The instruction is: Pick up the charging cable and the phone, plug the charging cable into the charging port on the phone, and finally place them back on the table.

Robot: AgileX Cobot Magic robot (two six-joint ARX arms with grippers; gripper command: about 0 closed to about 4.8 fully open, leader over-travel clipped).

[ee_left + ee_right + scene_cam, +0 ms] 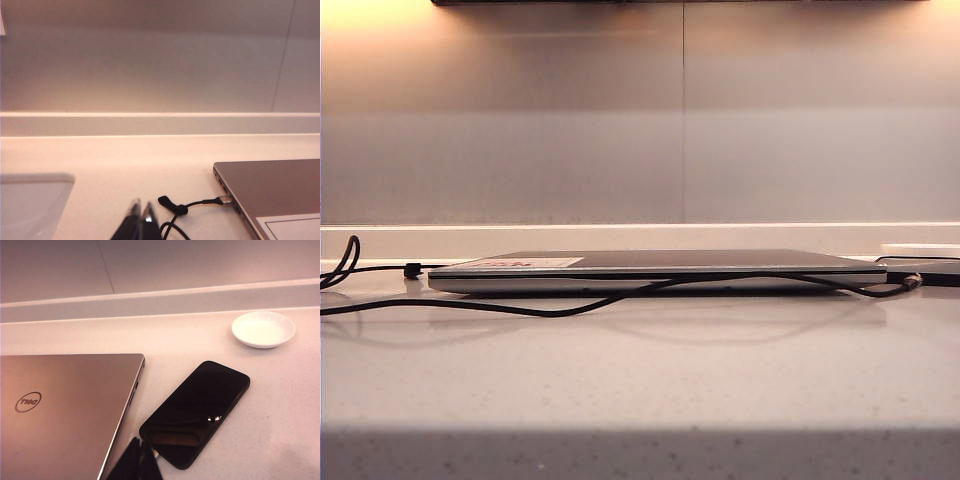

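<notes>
so the phone (196, 412) lies flat on the table (640, 380), long axis diagonal, just beside the closed laptop (60, 410) with a round logo I can't quite read. The charging cable (570, 308) snakes along the laptop's front, its plug (226, 201) pointing at the laptop's edge. Left gripper (140, 210) is held high above the table with fingers pressed together, holding nothing; right gripper (138, 446) same, over the phone's near end. Small white dish (263, 329) sits further back

The exterior camera sits low, near table (640, 380) level, facing the laptop's (650, 265) edge and the back wall. Each wrist camera looks down and forward toward that wall from above the table; all three views share the laptop (280, 190) (65, 405).
</notes>
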